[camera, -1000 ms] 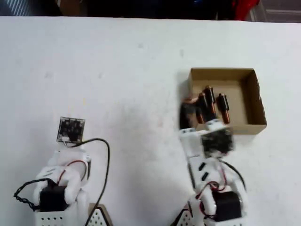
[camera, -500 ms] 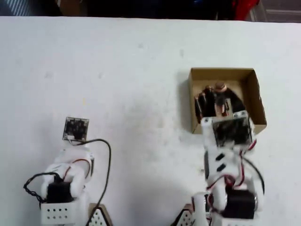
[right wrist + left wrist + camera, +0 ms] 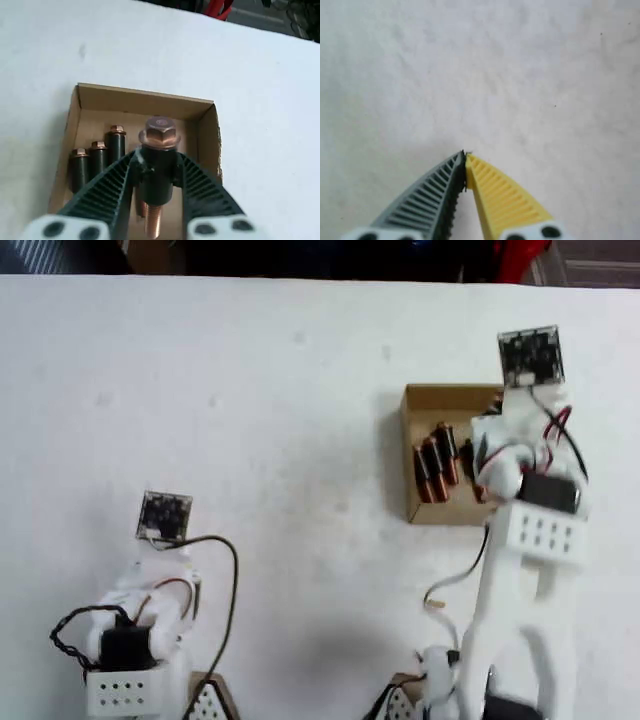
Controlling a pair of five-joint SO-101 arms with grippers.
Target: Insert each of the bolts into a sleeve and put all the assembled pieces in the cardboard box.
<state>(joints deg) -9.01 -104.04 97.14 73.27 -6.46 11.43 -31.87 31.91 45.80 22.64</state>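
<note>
**Over the cardboard box, one assembled piece is waiting to be let go**

Above the cardboard box [image 3: 145, 102], the right hand [image 3: 157, 165] is pinching an assembled piece [image 3: 159, 150] by its black sleeve. The copper bolt head is sticking out past the fingertips, and the threaded end is showing between the fingers on the wrist side. Three finished pieces [image 3: 98, 157] are lying side by side along one wall of the box and a fourth nearer the middle, apart from the held one.

The step in hand is looking like the release. The piece is sitting over the free part of the box floor. The hand is probably best lowering a little, keeping off the near wall, and spreading its fingers slowly, so that the bolt is not slipping out of the sleeve or bouncing over the rim.

The row inside is taking up one side, and it, the fourth piece and the low cardboard walls are all that is standing in the way. Off to the other side, the left hand [image 3: 465, 160] is hovering pressed together, gripping nothing, over bare table [image 3: 250, 390], well apart from the box.
</note>
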